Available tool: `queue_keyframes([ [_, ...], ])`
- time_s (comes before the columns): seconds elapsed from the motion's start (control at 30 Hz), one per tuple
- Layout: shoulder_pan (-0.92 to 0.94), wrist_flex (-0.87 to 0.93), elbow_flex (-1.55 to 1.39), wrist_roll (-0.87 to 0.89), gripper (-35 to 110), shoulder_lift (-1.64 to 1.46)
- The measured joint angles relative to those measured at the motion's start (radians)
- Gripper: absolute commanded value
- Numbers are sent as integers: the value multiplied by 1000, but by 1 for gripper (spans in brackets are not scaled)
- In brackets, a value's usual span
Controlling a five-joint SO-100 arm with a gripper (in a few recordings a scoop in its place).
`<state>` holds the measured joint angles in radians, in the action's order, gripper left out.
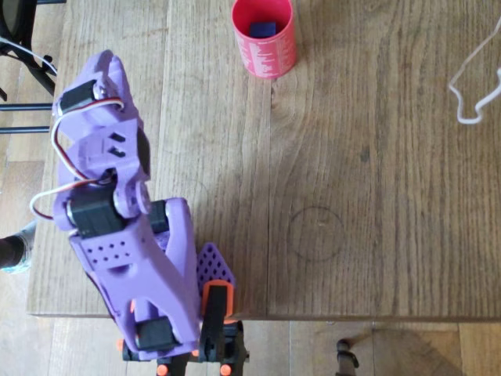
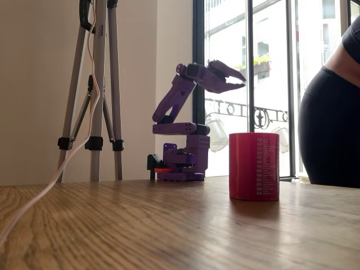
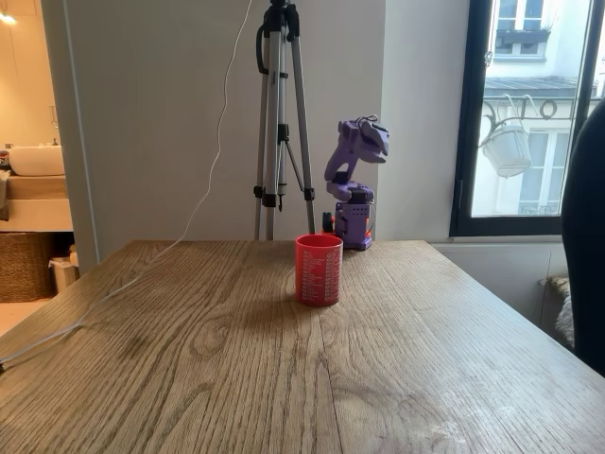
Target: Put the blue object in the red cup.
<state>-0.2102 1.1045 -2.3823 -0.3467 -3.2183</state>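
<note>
We found the blue object (image 1: 262, 29) lying at the bottom of the red cup (image 1: 264, 37), visible through the cup's open mouth in the overhead view, a little toward the far wall of the cup in that picture. The cup stood upright on the wooden table (image 1: 376, 196), near the top edge of the overhead picture, with white printed text running down its side in both fixed views (image 2: 254, 166) (image 3: 318, 270). In a fixed view the cup's wall hid the brick from us. The purple arm (image 1: 117, 211) was folded back over its base at the table's opposite edge, well apart from the cup, where a black and orange clamp (image 1: 215, 313) held the base to the tabletop. The gripper (image 2: 235, 79) hung raised high above the table, pointing out toward the window, and we saw its two fingers parted a little at the tips with nothing between them. Behind the arm stood a tripod (image 3: 281, 123) against the pale wall, and a white cable (image 2: 50, 180) trailed from it down across the table. A second loop of white cable (image 1: 473, 86) lay at the table's right side in the overhead view. A person in dark clothing (image 2: 332, 124) stood beside the table near the window.
</note>
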Motion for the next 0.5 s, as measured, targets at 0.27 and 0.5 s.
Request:
queue_keyframes([
  [0.27,81,87,-453,150,1,-89],
  [0.5,196,112,-660,302,1,-87],
])
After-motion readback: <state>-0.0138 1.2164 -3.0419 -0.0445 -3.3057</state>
